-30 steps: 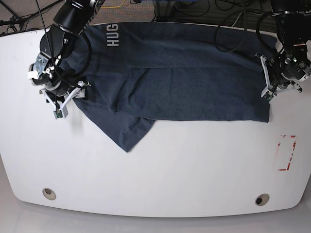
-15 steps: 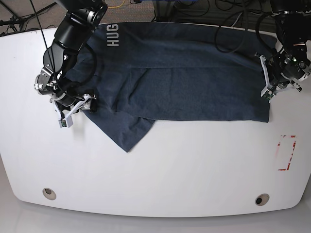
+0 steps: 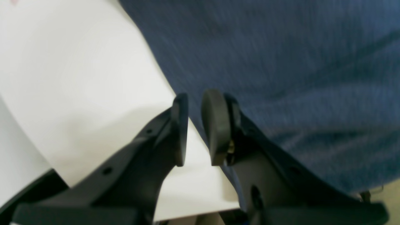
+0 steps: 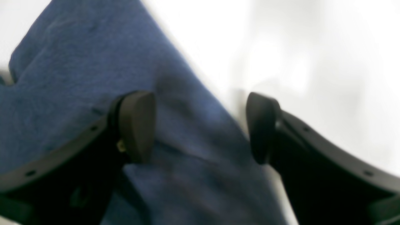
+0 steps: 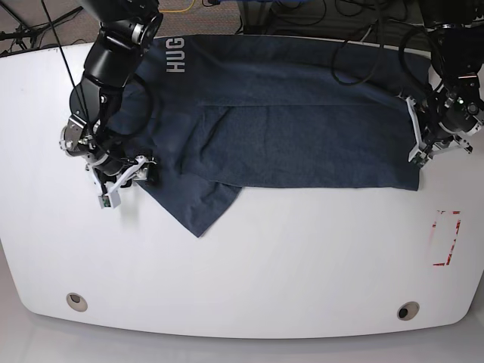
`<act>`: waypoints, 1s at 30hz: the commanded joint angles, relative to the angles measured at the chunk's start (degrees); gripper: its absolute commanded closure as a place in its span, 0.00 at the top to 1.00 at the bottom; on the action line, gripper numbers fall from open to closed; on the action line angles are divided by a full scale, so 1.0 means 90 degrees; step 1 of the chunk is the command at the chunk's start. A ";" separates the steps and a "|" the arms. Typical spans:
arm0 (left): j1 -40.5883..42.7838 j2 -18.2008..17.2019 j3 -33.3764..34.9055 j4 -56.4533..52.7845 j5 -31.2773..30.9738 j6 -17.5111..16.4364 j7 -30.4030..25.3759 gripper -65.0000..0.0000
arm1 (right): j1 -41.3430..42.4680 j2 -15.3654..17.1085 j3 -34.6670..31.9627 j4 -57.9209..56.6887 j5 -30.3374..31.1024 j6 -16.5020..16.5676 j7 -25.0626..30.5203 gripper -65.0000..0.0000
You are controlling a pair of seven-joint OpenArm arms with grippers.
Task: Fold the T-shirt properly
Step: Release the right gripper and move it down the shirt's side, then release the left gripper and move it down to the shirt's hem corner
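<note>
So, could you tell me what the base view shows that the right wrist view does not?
Only the base view shows the whole T-shirt spread on the white table, its HUG lettering, the red marking and the left gripper at the shirt's far edge. Only the right wrist view shows the right gripper up close, jaws open astride the shirt's edge. Both show blue fabric on the white table.

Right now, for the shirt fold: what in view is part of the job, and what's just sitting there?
Part of the job:
- T-shirt
- right hand, open at the shirt's edge
- left hand, by the shirt's other end

Just lying about:
- red marking on the table
- cables behind the table
</note>
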 commanded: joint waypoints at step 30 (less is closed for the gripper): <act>-0.2006 0.0100 -0.1802 -0.1842 0.0567 0.0011 0.0107 0.66 | 0.0107 0.0183 -0.0706 0.0025 -0.0006 0.0006 0.0308 0.11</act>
